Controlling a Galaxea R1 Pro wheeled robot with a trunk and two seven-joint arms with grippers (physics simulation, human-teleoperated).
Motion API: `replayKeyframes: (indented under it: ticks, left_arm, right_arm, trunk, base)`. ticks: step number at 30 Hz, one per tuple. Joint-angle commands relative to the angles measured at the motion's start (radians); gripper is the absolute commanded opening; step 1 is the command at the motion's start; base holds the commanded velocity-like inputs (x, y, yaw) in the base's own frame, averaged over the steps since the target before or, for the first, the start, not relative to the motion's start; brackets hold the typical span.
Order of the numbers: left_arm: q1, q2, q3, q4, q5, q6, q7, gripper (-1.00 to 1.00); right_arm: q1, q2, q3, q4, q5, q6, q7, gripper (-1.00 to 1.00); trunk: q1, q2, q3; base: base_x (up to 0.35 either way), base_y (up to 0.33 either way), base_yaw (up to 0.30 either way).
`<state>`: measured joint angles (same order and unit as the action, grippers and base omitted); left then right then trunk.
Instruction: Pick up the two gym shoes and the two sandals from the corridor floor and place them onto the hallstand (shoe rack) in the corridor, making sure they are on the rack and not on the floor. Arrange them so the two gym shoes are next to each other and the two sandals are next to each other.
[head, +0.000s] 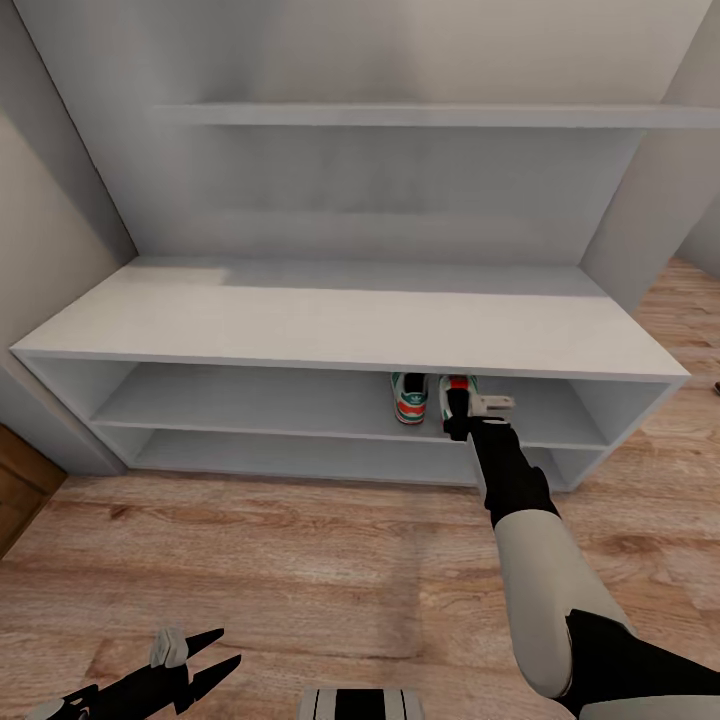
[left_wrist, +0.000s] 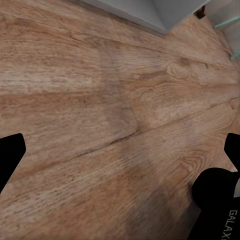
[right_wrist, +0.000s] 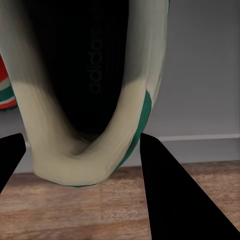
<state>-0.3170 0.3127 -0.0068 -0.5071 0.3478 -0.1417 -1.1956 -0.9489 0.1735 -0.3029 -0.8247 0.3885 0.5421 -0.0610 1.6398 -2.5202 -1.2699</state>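
Upper shelf (head: 250, 400) left half free; gym shoes (head: 410, 397) block right.

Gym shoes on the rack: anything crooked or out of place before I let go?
Nothing stands out. Both gym shoes sit heels-out, side by side on the hallstand's upper open shelf; the right gripper is at the right-hand shoe.

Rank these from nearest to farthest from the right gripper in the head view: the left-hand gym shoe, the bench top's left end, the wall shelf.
1. Left-hand gym shoe, just left of the right gripper.
2. Wall shelf, high above.
3. Bench top's left end, far left.
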Motion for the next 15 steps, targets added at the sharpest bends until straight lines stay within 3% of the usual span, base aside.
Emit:
replayKeyframes:
  ticks: [1,15]
  left_arm:
    - [-0.001,0.0,-0.001,0.001,0.002,-0.007,-0.002,1.0]
    - [0.0,0.0,0.0,0.001,0.003,-0.009,-0.002,1.0]
  right_arm:
    - [-0.001,0.001,-0.002,-0.001,0.0,0.004,-0.002,-1.0]
    - [-0.001,0.001,-0.003,-0.001,0.0,0.004,-0.002,-1.0]
  trunk:
    - [0.0,0.0,-0.001]
    - [0.0,0.0,-0.001]
  base:
    - [0.0,0.0,0.0]
    - [0.035,0.015,0.0]
